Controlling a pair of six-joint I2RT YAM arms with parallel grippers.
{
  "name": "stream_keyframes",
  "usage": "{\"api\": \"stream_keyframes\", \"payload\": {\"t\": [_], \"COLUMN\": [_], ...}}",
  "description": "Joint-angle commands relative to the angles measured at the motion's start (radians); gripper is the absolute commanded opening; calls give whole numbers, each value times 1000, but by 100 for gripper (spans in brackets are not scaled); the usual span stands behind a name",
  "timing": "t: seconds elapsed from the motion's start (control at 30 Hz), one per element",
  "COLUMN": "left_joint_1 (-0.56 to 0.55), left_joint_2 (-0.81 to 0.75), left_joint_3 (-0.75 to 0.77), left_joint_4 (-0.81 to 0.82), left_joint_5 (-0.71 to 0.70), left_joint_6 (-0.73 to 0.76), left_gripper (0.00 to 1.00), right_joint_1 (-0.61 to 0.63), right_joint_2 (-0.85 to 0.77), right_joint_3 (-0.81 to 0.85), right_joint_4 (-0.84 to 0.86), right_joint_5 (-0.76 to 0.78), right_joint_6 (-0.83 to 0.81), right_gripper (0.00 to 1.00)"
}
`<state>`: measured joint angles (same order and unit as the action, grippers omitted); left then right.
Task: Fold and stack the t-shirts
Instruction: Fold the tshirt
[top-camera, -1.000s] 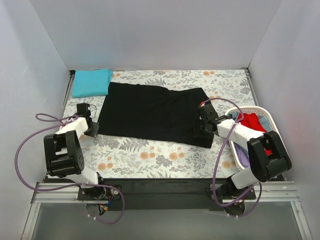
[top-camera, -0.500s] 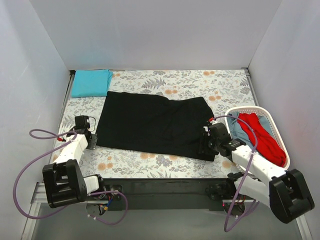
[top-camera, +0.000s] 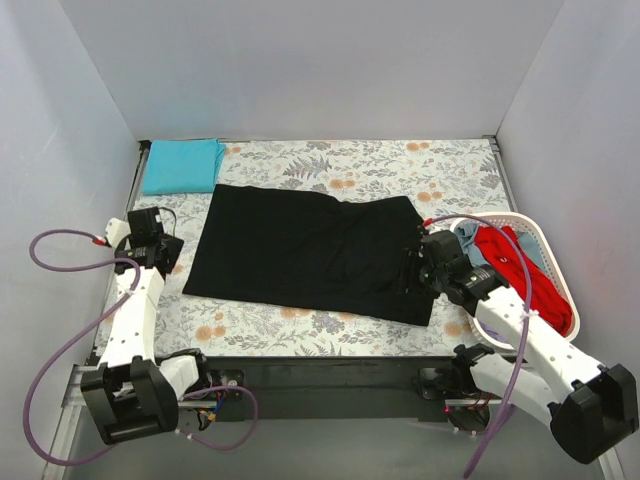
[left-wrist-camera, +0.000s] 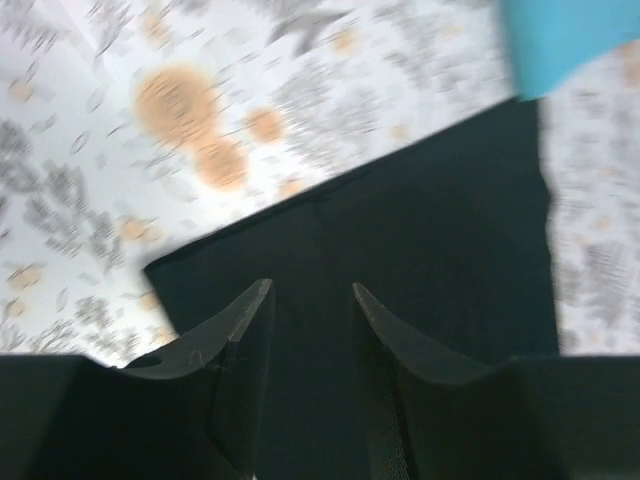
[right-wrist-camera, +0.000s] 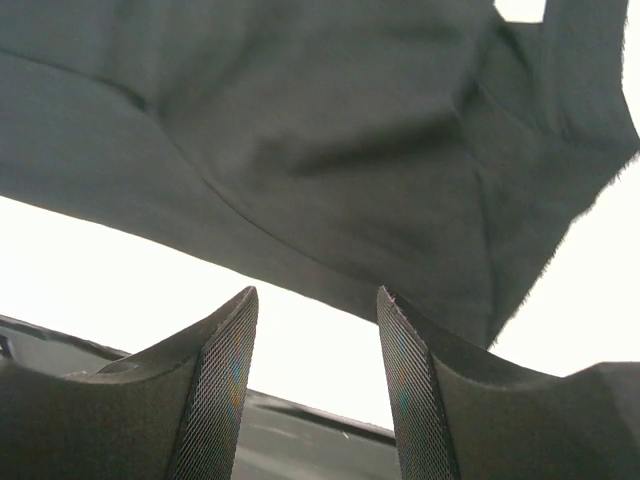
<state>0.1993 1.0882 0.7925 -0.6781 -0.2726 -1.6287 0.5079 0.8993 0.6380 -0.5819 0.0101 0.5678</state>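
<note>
A large black t-shirt (top-camera: 305, 250) lies spread flat on the floral table covering (top-camera: 380, 165). A folded teal t-shirt (top-camera: 182, 165) sits at the back left corner. My left gripper (top-camera: 162, 250) is open and empty, raised just off the black shirt's left edge. In the left wrist view its open fingers (left-wrist-camera: 240, 320) hover over the black shirt (left-wrist-camera: 420, 240), with the teal shirt (left-wrist-camera: 570, 40) at the top right. My right gripper (top-camera: 418, 272) is open and empty at the shirt's near right corner. The right wrist view shows the black shirt (right-wrist-camera: 330, 130) beyond the open fingers (right-wrist-camera: 220, 370).
A white laundry basket (top-camera: 505, 218) stands at the right edge, holding a red shirt (top-camera: 520, 270) and a light-blue one (top-camera: 468, 235). Grey walls close in the left, back and right sides. Purple cables loop from both arms near the front rail (top-camera: 330, 385).
The black shirt has shifted slightly toward the near edge. My left arm has lifted and drawn back to the left. My right arm has swung nearer the front, at the shirt's right corner.
</note>
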Motion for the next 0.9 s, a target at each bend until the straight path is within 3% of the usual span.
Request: {"api": "stream_keyframes", "payload": {"t": [0.0, 0.07, 0.2, 0.43, 0.7, 0.87], "left_joint_1": [-38, -92, -302, -443, -495, -502], "left_joint_2": [-54, -37, 27, 113, 229, 173], "left_joint_3": [85, 93, 51, -107, -251, -340], "left_joint_4": [29, 57, 110, 299, 387, 354], "left_joint_5": [53, 82, 95, 165, 124, 102], "left_joint_6": [112, 96, 46, -17, -146, -240], "left_gripper": [35, 32, 26, 20, 14, 14], "right_joint_1": [47, 70, 107, 124, 127, 126], "right_joint_2": [93, 133, 225, 240, 196, 147], "right_joint_3": [58, 71, 89, -44, -156, -202], "right_joint_4": [33, 62, 99, 168, 182, 136], "right_joint_5": [63, 74, 125, 149, 153, 128], "right_joint_6": [-6, -3, 7, 61, 113, 126], "right_gripper": [57, 57, 57, 56, 57, 57]}}
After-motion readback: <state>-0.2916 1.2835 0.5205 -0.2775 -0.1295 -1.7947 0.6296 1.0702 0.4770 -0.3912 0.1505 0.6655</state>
